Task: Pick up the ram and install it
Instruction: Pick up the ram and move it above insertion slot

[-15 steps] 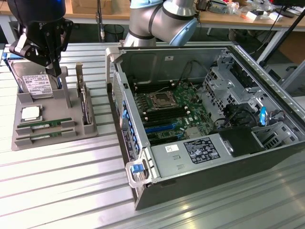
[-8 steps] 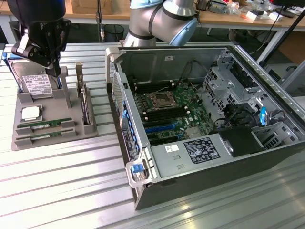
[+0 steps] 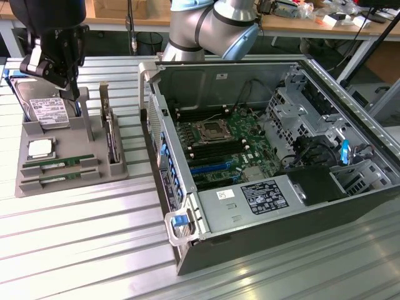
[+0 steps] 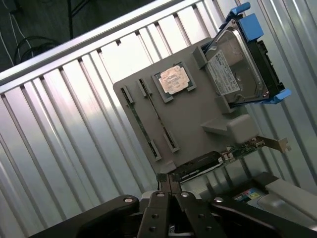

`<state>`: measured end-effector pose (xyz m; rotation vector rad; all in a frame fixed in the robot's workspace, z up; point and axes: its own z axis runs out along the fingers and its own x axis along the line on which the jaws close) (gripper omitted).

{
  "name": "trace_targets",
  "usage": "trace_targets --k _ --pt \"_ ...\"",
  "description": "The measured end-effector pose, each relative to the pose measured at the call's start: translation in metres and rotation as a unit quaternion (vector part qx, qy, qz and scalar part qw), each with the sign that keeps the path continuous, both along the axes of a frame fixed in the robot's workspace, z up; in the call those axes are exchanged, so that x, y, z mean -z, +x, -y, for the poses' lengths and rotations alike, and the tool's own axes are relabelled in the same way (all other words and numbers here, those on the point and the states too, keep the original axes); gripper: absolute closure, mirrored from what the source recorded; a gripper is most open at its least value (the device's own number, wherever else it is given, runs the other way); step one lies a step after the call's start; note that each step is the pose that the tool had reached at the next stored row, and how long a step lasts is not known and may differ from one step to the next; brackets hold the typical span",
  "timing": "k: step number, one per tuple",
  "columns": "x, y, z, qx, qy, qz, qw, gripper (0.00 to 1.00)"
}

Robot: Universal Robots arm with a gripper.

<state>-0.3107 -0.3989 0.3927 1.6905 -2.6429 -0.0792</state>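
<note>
While the gripper (image 4: 169, 179) hangs over the gray holder (image 3: 25, 187), near the hard drive (image 3: 47, 109), its fingers are pressed together and they pinch nothing. The ram (image 3: 59, 163) lies in a slot of the holder, just beside the silver processor (image 3: 41, 149), with a second green stick (image 3: 62, 177) parallel next to it. The open computer case (image 3: 262, 231) stands at the exterior view's right, apart from the holder.

Bright, even overhead light, white glare streaks on the ribbed metal table (image 3: 81, 250) in the lower left of the exterior view, soft shadow inside the computer case (image 3: 262, 247), gripper (image 4: 171, 181) dark and underlit, floor (image 4: 34, 29) dim in the wrist view
</note>
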Motion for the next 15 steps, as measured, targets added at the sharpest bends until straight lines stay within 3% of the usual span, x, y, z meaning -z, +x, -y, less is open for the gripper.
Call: trace_targets --k 8,15 --pt "0.0000 0.0000 0.0000 -0.041 0.0000 0.0000 0.9992 0.89" --pt "0.0000 0.0000 0.0000 -0.088 0.0000 0.0000 0.9961 0.89"
